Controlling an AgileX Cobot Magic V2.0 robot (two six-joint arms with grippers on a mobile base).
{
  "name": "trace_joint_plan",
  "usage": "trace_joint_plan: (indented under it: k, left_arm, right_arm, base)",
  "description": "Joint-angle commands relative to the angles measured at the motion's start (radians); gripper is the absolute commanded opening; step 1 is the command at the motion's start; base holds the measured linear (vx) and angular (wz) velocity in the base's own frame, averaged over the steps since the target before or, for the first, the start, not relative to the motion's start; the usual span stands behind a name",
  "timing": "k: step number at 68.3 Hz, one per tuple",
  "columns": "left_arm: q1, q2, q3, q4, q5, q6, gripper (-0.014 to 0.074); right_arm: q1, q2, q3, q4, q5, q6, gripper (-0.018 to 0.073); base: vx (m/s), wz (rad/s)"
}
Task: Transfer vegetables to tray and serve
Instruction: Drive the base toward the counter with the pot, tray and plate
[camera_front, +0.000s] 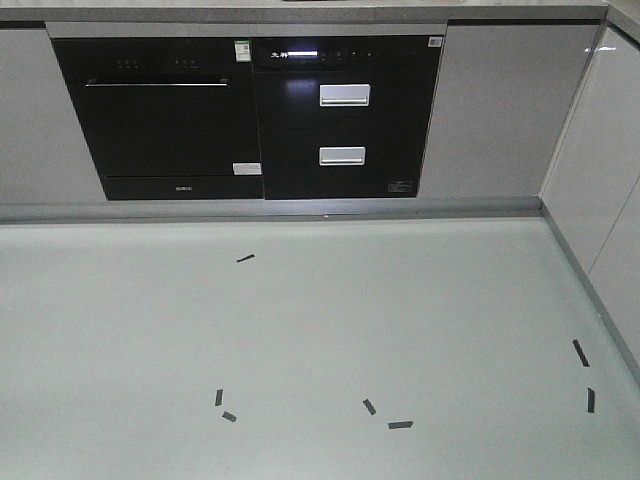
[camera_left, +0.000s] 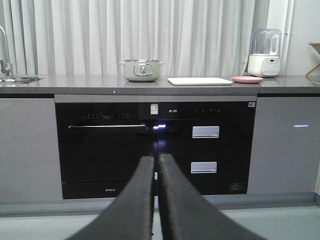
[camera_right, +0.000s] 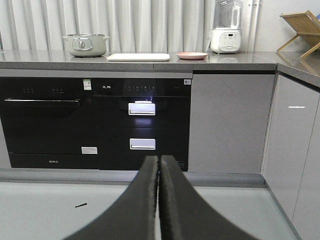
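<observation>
Ahead, facing a pale grey floor (camera_front: 300, 330) running up to a long row of grey cabinets (camera_front: 500, 110). Looking at white curtains (camera_left: 150, 30) hanging behind the grey desk (camera_left: 100, 79) topping those cabinets. Seeing two black built-in appliances under the desk: an oven (camera_left: 105, 145) on the left, and a drawer unit (camera_left: 205, 145) with two silver handles just beside it on the right. Finding the tray (camera_left: 200, 81) lying flat on the desk above the drawer unit, cream-white, between a lidded pot (camera_left: 141, 70) to its left and a pink plate (camera_left: 247, 79) just beside its right end. Not managing to tell from these low wrist views what is lying on tray or plate. Noticing a white blender (camera_left: 264, 52) standing behind the plate, a wooden rack (camera_right: 300, 30) leaning at the far right, and a tap (camera_left: 4, 50) at the far left edge. Holding the left pincer (camera_left: 156, 159) closed, black fingers pressing together with only a thin slit between, gripping nothing, well apart from the desk. Holding the right pincer (camera_right: 159, 159) closed and empty likewise, pointing toward the drawer unit. Spotting short dark tape strips (camera_front: 400, 424) lying scattered on the floor.
</observation>
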Motion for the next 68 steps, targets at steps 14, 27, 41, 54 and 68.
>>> trace_joint_plan:
  k: [14, 27, 41, 54, 68]
  left_arm:
    - [0.002, -0.015, 0.026, -0.009, -0.072, -0.009, -0.0008]
    - [0.002, -0.015, 0.026, -0.009, -0.072, -0.009, -0.0008]
    - [0.002, -0.015, 0.026, -0.009, -0.072, -0.009, -0.0008]
    - [0.002, -0.015, 0.026, -0.009, -0.072, -0.009, -0.0008]
    - [0.002, -0.015, 0.026, -0.009, -0.072, -0.009, -0.0008]
  right_arm:
    - [-0.005, -0.002, 0.008, -0.002, -0.07, -0.004, -0.0007]
    - [-0.005, -0.002, 0.008, -0.002, -0.07, -0.004, -0.0007]
    - [-0.005, -0.002, 0.008, -0.002, -0.07, -0.004, -0.0007]
    - [-0.005, -0.002, 0.008, -0.002, -0.07, -0.004, -0.0007]
    - [-0.005, -0.002, 0.008, -0.002, -0.07, -0.004, -0.0007]
  base:
    - [0.0, 0.0]
    - [0.0, 0.0]
    - [0.0, 0.0]
    - [0.0, 0.0]
    - [0.0, 0.0]
